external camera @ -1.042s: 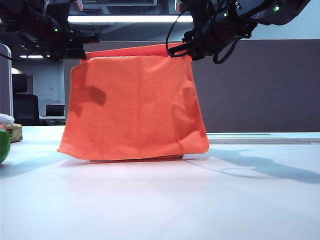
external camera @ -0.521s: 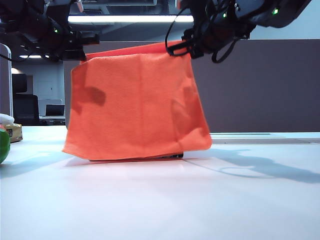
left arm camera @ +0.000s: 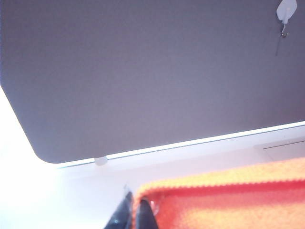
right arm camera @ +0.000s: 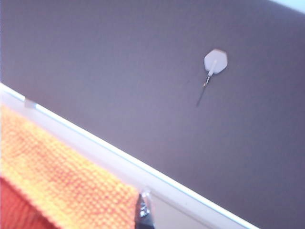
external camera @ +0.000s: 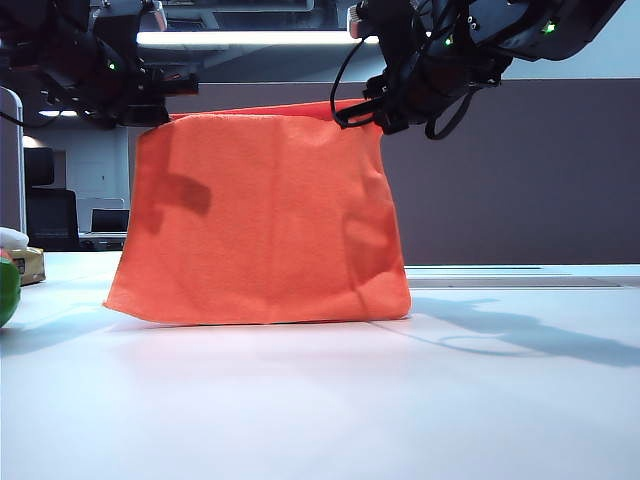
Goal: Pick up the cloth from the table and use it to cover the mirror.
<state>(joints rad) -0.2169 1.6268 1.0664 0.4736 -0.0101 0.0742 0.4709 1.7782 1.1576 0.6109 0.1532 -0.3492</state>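
My left gripper pinches the cloth at its upper left corner, and my right gripper pinches it at the upper right corner. Between them the cloth hangs as a sheet, its lower edge resting on the table. The mirror is hidden behind the cloth. A partition panel stands behind the table, at the far edge. At the far left of the table lie a round object and, behind it, a small box.

An office: grey partition panel, office chair, ceiling striplight.
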